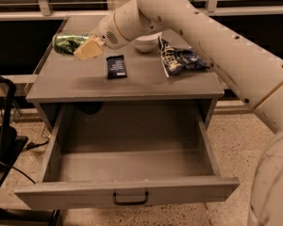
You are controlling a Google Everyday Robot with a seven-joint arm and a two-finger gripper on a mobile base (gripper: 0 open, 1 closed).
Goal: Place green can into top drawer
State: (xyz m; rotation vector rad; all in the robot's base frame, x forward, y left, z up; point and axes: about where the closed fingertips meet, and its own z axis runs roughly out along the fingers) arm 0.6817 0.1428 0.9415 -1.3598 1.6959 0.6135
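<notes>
The green can (68, 42) is held lying sideways in my gripper (85, 45), above the far left part of the grey cabinet's top (85, 79). My gripper is shut on the can; one pale finger (89, 50) shows in front of it. The top drawer (127, 192) is pulled wide open below, with its inside bare and its black handle at the front.
On the cabinet top lie a dark blue snack bar (116, 66), a white bowl (147, 43) and a blue-and-white chip bag (179, 58). My arm reaches across from the right. A black frame (4, 126) stands to the left of the drawer.
</notes>
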